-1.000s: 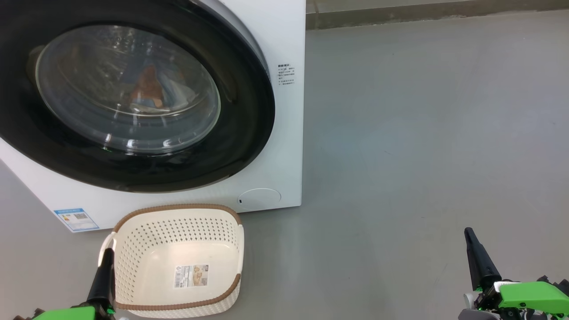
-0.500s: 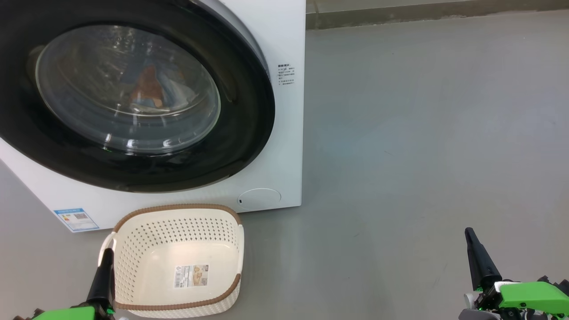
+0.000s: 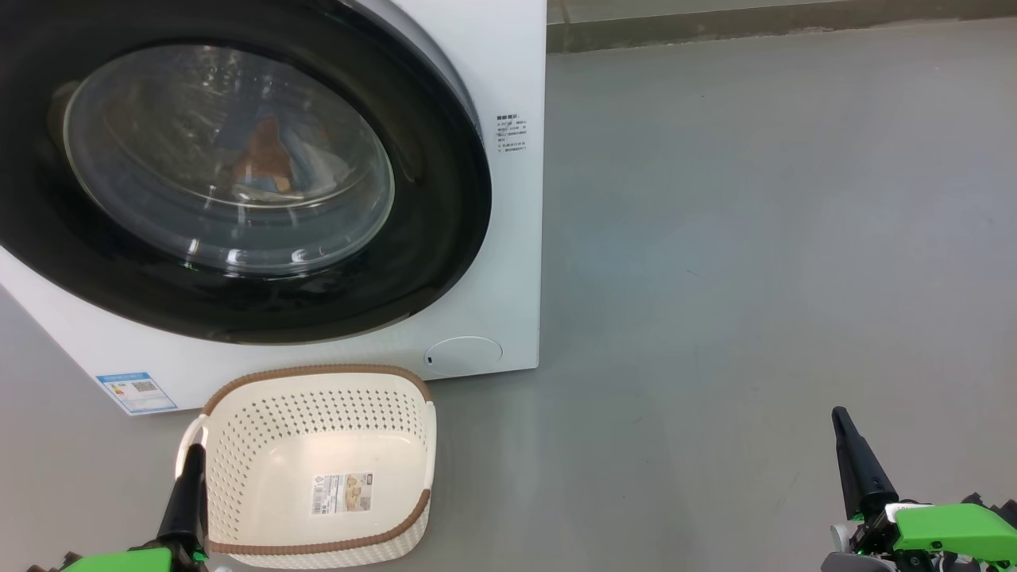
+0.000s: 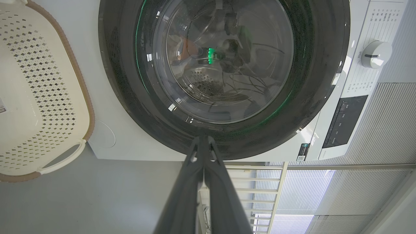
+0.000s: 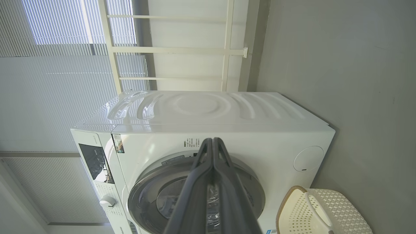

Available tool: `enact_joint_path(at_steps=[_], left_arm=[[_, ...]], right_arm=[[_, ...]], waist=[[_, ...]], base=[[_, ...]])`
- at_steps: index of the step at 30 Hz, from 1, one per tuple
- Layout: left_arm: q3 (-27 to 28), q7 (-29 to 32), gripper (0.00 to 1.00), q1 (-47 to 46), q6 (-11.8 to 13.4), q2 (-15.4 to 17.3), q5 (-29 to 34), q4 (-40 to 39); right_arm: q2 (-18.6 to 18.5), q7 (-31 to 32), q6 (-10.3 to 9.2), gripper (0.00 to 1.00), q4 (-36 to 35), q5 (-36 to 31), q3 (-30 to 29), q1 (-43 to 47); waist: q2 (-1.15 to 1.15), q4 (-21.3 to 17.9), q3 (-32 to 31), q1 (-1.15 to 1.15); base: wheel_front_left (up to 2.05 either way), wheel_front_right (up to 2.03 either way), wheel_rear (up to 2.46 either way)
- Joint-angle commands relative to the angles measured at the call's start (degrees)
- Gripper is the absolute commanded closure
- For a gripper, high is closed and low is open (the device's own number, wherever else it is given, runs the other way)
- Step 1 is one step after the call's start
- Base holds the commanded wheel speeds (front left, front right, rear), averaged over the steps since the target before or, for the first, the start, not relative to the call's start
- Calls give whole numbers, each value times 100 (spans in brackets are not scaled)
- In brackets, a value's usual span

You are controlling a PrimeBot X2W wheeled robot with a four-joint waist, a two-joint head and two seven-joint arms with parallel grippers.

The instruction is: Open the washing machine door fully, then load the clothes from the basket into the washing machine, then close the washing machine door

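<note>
The washing machine [image 3: 512, 262] stands at the upper left of the head view. Its door [image 3: 433, 238] lies flat against the front. Through the glass I see the clothes [image 3: 270, 163], blue and orange, inside the drum. In front of the machine the basket [image 3: 318, 409] sits on the floor, its bare bottom showing a label sticker. My left gripper [image 3: 194, 453] is shut, held up higher than the basket, pointing at the machine's door and holding nothing. At the lower right my right gripper [image 3: 837, 415] is shut over bare floor. In the wrist views the left gripper [image 4: 203, 139] and right gripper [image 5: 213, 140] have their fingers pressed together.
Grey floor [image 3: 755, 238] stretches to the right of the machine up to a wall base. The machine's control panel with a dial [image 4: 375, 53] is in the left wrist view. A round white flap [image 3: 463, 352] sits low on the machine's front.
</note>
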Motion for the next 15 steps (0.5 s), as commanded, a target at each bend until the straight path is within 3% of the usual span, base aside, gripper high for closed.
enact_joint_path(at_steps=[1,15], left_arm=[[201,61,100,-224,-60,102,38,-94],[209,67,100,-225,-60,97,44,-93]], right_arm=[[-16,19,-6,100,-138,2,117,-230],[-10,26,-6,100,-138,-5,109,-231]], waist=[[0,0,0,0],[0,0,0,0]], base=[[0,0,0],[0,0,0]])
